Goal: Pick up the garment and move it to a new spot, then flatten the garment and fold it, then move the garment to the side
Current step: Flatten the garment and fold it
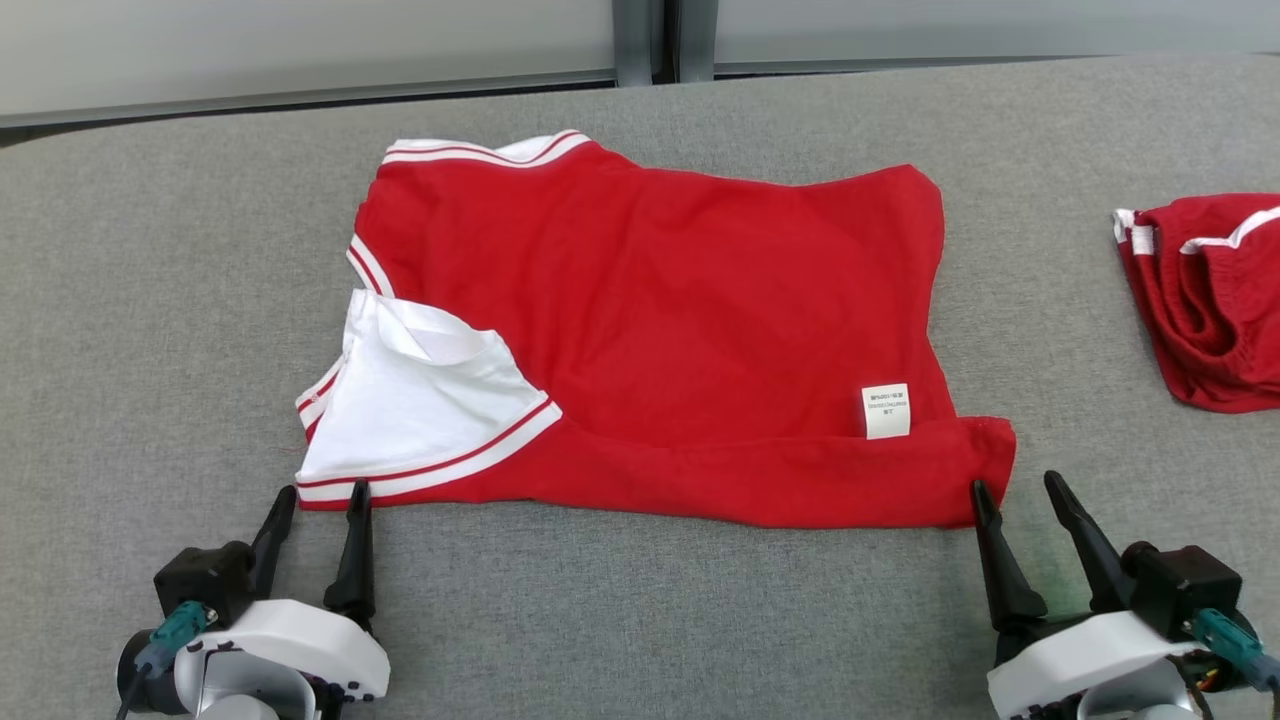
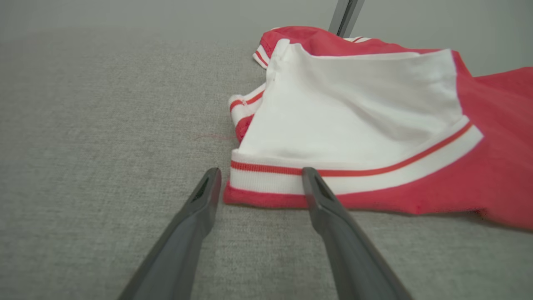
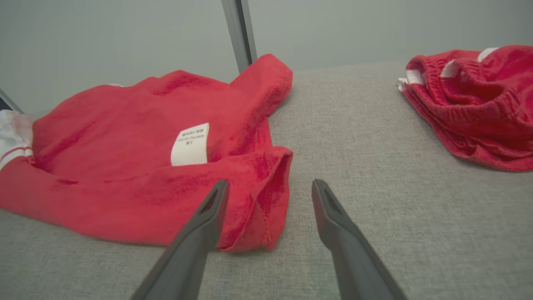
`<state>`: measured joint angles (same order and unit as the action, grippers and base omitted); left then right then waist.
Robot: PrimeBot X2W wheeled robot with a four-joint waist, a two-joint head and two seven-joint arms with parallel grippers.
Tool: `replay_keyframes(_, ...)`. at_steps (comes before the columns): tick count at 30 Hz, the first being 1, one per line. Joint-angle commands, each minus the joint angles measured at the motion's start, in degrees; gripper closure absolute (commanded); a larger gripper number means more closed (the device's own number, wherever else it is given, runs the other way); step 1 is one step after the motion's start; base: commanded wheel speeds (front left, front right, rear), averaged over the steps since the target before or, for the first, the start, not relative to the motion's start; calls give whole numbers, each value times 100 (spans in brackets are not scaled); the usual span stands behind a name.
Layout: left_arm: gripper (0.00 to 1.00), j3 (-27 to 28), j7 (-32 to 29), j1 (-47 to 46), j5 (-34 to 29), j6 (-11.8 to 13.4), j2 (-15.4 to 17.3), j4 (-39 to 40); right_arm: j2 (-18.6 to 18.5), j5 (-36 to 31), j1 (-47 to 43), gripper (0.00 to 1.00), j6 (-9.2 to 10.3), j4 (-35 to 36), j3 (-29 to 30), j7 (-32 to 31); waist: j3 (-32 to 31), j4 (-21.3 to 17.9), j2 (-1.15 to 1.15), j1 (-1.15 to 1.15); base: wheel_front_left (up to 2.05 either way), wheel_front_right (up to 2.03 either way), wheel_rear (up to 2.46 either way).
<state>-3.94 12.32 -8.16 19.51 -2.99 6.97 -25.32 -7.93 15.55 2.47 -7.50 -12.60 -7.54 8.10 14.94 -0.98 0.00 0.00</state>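
The garment is a red shirt with white striped trim, spread on the grey surface with one white sleeve folded over its near left corner and a white label near its right hem. My left gripper stands open just in front of the near left corner; in the left wrist view its fingers frame the striped sleeve hem of the garment. My right gripper stands open at the near right corner; in the right wrist view that corner lies between its fingers.
A second red piece of clothing lies bunched at the right edge of the grey surface, also seen as a red heap in the right wrist view. A grey wall with a vertical post runs behind the surface.
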Motion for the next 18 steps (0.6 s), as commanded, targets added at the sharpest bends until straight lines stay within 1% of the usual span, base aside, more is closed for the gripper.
replay_keyframes(1, 0, 50, 45, -147, 93, -44, 16, -127, -11, 67, 113, 0, 2, -137, -20, 32, 56, -6, 0, 0, 0, 0, 0)
replay_keyframes(6, 0, 93, 43, -388, 376, -208, -26, -742, 65, 273, 446, 0, 2, -730, -217, 52, 142, -26, 0, 0, 0, 0, 0)
replay_keyframes(7, 6, 77, 37, -424, 422, -243, -28, -835, 71, 329, 500, 0, 2, -849, -258, 15, 156, -20, 0, 0, 0, 0, 0)
replay_keyframes(8, 51, 44, 37, -463, 431, -273, -12, -925, 86, 377, 556, 0, 2, -954, -307, 10, 169, -15, 0, 0, 0, 0, 0)
replay_keyframes(9, 73, 1, 32, -485, 444, -297, -2, -995, 88, 415, 619, 10, 2, -1043, -337, 38, 184, -7, 0, 0, 0, 0, 0)
replay_keyframes(10, 100, -35, 39, -513, 465, -323, 0, -1057, 101, 477, 660, 54, 2, -1144, -375, 41, 193, 5, 0, 0, 0, 0, 0)
replay_keyframes(11, 100, -67, 50, -538, 470, -351, 7, -1113, 100, 519, 701, 69, 2, -1235, -415, 62, 198, 17, 0, 0, 0, 0, 0)
replay_keyframes(12, 100, -96, 61, -548, 473, -351, 12, -1147, 88, 551, 731, 92, 2, -1302, -439, 89, 200, 31, 0, 0, 0, 0, 0)
replay_keyframes(13, 100, -96, 61, -548, 473, -351, 12, -1147, 88, 551, 731, 92, 2, -1302, -439, 89, 200, 31, 0, 0, 0, 0, 0)
replay_keyframes(14, 100, -123, 92, -571, 471, -362, 22, -1163, 95, 618, 762, 100, 2, -1354, -474, 141, 200, 46, 0, 0, 0, 0, 0)
replay_keyframes(18, 100, -131, 187, -529, 453, -382, 83, -1094, 48, 780, 790, 100, 2, -1413, -548, 316, 137, 94, 0, 0, 0, 0, 0)
